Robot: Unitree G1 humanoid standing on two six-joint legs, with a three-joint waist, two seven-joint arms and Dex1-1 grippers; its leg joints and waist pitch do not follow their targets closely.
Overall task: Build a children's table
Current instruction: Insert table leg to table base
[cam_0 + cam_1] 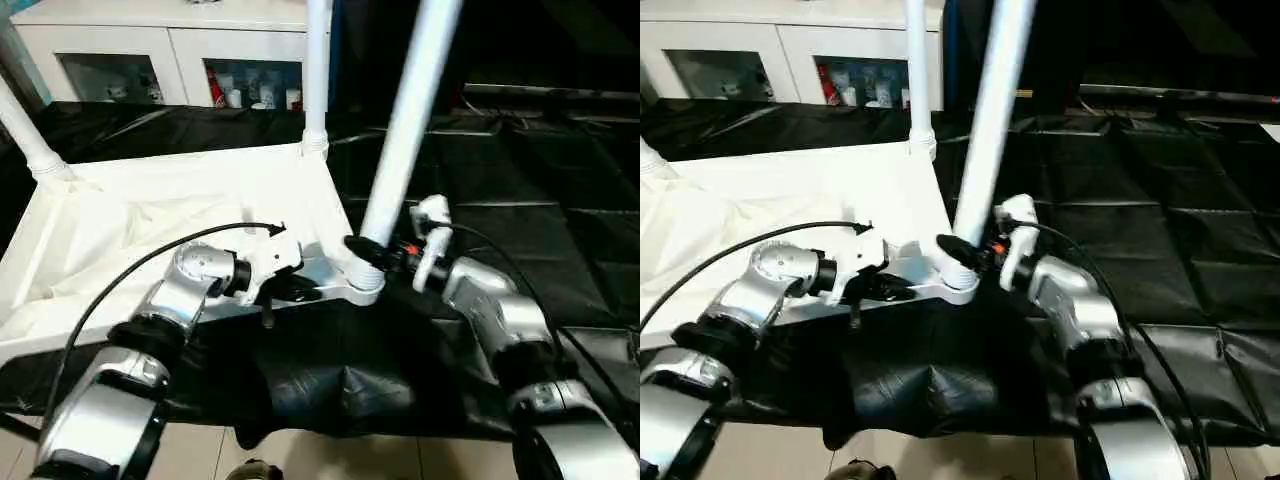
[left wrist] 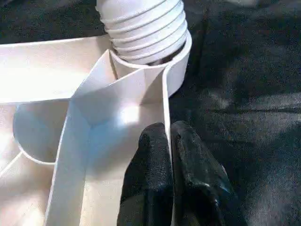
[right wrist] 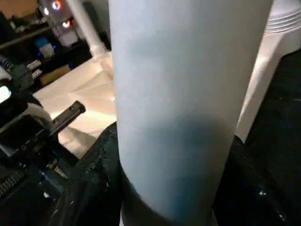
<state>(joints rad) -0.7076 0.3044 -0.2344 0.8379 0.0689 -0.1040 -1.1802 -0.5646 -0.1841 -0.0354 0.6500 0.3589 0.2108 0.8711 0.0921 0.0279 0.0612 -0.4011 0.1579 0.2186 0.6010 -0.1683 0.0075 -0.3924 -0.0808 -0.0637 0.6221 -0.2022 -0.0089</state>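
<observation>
The white tabletop [image 1: 150, 230] lies underside up on the black-draped work table. Two white legs [image 1: 317, 70] [image 1: 25, 130] stand in its far corner sockets. A third leg [image 1: 405, 130] leans slightly in the near right corner socket [image 1: 365, 285]. My right gripper [image 1: 370, 250] is shut on this leg just above the socket, and its black fingers [image 3: 94, 179] wrap the tube [image 3: 183, 94]. My left gripper [image 1: 290, 290] is shut on the tabletop's thin rim wall [image 2: 164, 99] right beside that socket. Its fingers [image 2: 150, 179] pinch the wall from both sides, below the leg's ribbed end [image 2: 146, 28].
Black cloth [image 1: 520, 170] covers the work table to the right of the tabletop. A white cabinet with glass doors [image 1: 160, 50] stands behind. The table's front edge and pale floor [image 1: 330, 455] lie just below my arms. A black cable [image 1: 120, 280] arcs over my left forearm.
</observation>
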